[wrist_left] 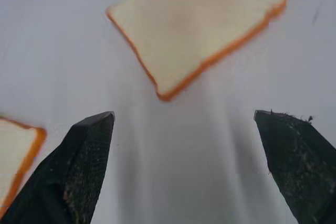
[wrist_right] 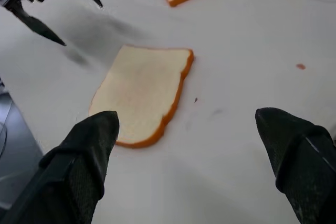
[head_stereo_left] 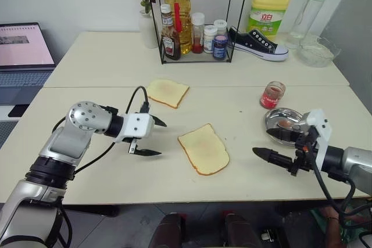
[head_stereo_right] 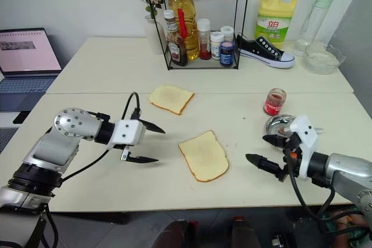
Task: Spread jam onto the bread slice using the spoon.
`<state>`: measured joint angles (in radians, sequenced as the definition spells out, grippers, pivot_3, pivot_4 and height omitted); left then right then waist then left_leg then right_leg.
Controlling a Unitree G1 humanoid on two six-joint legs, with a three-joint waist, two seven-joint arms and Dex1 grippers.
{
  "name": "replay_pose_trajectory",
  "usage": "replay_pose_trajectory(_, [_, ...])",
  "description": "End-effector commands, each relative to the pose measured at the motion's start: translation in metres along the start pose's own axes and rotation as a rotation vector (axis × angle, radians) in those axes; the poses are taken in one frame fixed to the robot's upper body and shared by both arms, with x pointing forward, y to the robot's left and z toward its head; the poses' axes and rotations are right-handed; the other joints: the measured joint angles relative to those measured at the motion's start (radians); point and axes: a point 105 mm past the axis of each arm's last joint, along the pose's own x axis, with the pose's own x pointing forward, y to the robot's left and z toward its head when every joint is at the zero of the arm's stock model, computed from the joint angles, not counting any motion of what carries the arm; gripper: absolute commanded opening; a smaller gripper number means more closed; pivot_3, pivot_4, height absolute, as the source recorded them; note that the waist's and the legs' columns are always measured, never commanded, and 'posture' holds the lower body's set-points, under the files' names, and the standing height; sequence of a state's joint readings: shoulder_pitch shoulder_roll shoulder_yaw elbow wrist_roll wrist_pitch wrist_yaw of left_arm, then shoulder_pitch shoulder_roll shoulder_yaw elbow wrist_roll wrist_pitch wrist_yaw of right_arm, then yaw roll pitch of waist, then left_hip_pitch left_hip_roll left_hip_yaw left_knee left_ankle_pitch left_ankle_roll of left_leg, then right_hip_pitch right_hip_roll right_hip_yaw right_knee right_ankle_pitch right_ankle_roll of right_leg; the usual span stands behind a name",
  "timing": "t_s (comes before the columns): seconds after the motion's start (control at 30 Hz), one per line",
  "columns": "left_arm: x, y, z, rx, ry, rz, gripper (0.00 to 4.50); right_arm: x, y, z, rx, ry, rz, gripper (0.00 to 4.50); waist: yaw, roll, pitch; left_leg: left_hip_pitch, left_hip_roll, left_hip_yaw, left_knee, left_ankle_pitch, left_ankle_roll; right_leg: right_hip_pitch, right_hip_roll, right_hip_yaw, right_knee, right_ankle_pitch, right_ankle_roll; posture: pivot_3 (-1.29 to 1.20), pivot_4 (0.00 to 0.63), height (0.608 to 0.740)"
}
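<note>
The left gripper (head_stereo_left: pixel 150 137), two black pointed fingers on a white and silver wrist, hangs above the pale cream table (head_stereo_left: pixel 104 68) with its fingers spread wide and nothing between them. It points toward the near bread and sits just to that slice's left, clear of it. In the left wrist view both fingertips (wrist_left: pixel 86 150) frame bare tabletop.

The right gripper (head_stereo_right: pixel 264 150) is likewise spread wide and empty, hovering above the table to the right of the same slice and just in front of the round shiny steel plate (head_stereo_left: pixel 278 121). In its wrist view the two fingers stand far apart with the slice lying between and beyond them.

The bread slice (head_stereo_left: pixel 203 149), pale cream, roughly square with one domed edge and a thin golden-brown crust, lies flat on the table between the two grippers, touching neither. Its face shows a faint pinkish-tan tint in the middle. A second, slightly smaller pale slice (head_stereo_left: pixel 167 92) lies flat farther back and to the left, well apart from the first.

The jam (head_stereo_left: pixel 271 96), pinkish red inside a small clear glass jar with no lid on it, stands upright near the table's right side, just behind the steel plate. A reddish-brown smear lies in the plate; whether the spoon rests there I cannot tell.

Farther back stands a black wire rack (head_stereo_left: pixel 195 15) holding bottles and small jars.
</note>
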<state>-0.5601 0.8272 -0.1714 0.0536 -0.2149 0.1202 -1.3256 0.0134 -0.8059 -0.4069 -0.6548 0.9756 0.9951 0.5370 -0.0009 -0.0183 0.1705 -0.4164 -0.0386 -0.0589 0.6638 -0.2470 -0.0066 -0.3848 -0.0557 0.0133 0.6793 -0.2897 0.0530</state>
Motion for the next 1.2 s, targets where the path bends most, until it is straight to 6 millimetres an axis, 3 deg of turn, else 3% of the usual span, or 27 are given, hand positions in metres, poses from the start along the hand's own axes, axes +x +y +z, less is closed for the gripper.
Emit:
replay_pose_trajectory(0.03, [0.005,0.017,0.051,-0.115,-0.231,0.138,4.45,-0.018,-0.026,0.01,0.071,-0.112,-0.179,4.5,0.004,0.0,0.0,0.0,0.0,-0.001,0.001,0.0,0.0,0.001,0.0,0.0,0.0,0.0,0.0,0.0,0.15,0.74])
replay_pose_trajectory(0.23, [0.054,-0.009,0.089,-0.258,-0.422,0.162,4.45,-0.057,-0.068,-0.005,0.155,-0.174,-0.535,4.5,-0.001,0.001,-0.001,0.001,0.0,0.0,0.0,0.0,0.0,0.0,0.0,0.003,0.0,0.0,0.0,0.0,0.15,0.74])
replay_pose_trajectory(0.43, [0.083,-0.019,0.111,-0.289,-0.506,0.136,4.45,-0.081,-0.091,-0.023,0.257,-0.215,-0.761,4.5,-0.002,0.003,-0.002,0.002,0.0,0.002,0.0,0.0,0.0,0.0,0.0,0.003,0.002,0.0,0.0,0.0,0.15,0.74])
replay_pose_trajectory(0.6, [0.092,-0.014,0.117,-0.261,-0.52,0.13,4.45,-0.074,-0.106,-0.031,0.525,-0.42,-0.713,4.5,-0.003,0.004,-0.002,0.002,0.0,0.003,-0.001,0.0,0.0,0.001,0.001,0.003,0.001,0.0,0.0,0.0,0.15,0.74])
replay_pose_trajectory(0.73, [0.093,-0.003,0.114,-0.25,-0.507,0.177,4.45,-0.059,-0.139,-0.049,0.702,-0.517,-0.749,4.5,-0.005,0.006,-0.004,0.003,-0.001,0.005,-0.001,0.0,0.0,0.001,0.001,0.004,0.001,0.0,0.0,0.0,0.15,0.74])
replay_pose_trajectory(1.0, [0.093,-0.008,0.121,-0.254,-0.504,0.176,4.45,-0.034,-0.162,-0.065,0.829,-0.586,-0.738,4.5,-0.006,0.009,-0.005,0.002,0.0,0.006,-0.001,0.0,0.0,0.0,0.0,0.004,0.001,0.0,0.001,0.0,0.15,0.74])
replay_pose_trajectory(1.2, [0.088,-0.012,0.121,-0.264,-0.487,0.179,4.45,-0.025,-0.171,-0.065,0.877,-0.64,-0.726,4.5,-0.009,0.009,-0.005,0.003,0.0,0.006,-0.001,0.0,0.0,0.0,0.0,0.004,0.001,0.0,0.001,0.0,0.15,0.74])
